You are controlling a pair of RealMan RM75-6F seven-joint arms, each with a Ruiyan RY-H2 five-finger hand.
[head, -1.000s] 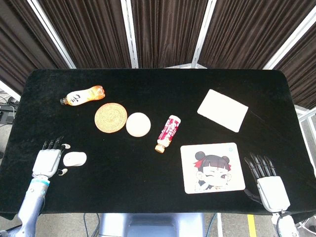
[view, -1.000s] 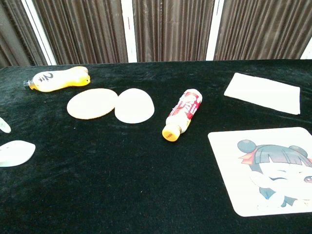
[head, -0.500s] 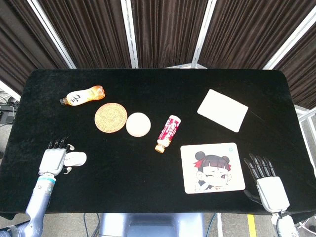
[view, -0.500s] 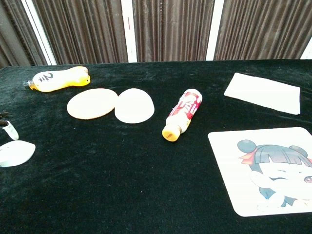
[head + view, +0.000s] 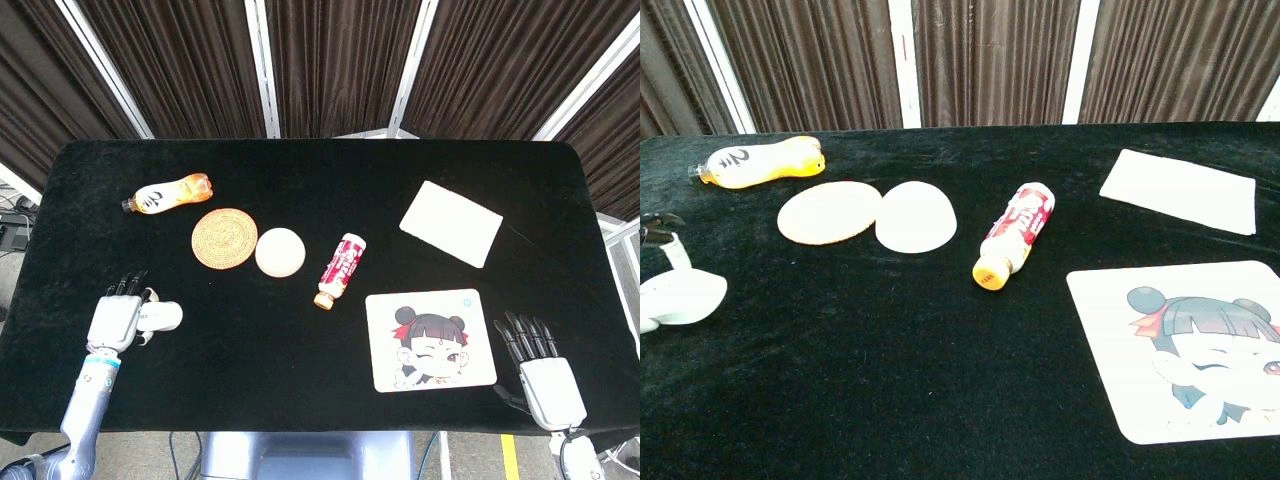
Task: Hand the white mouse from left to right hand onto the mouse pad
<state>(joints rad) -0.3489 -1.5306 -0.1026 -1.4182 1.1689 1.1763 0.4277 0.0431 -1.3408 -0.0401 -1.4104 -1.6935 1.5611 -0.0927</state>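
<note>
Left hand (image 5: 118, 318) against white mouse (image 5: 160, 316) — seemingly gripping it, though view poor; mouse's long axis points rightward toward mouse pad (image 5: 430, 339), well apart. Right hand (image 5: 540, 365) just right of pad — fingers spread, empty.

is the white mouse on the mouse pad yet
No, the mouse is at the table's left side against the left hand, far from the mouse pad on the right.

bright even overhead light | soft faint shadows | sharp focus | no glare
</note>
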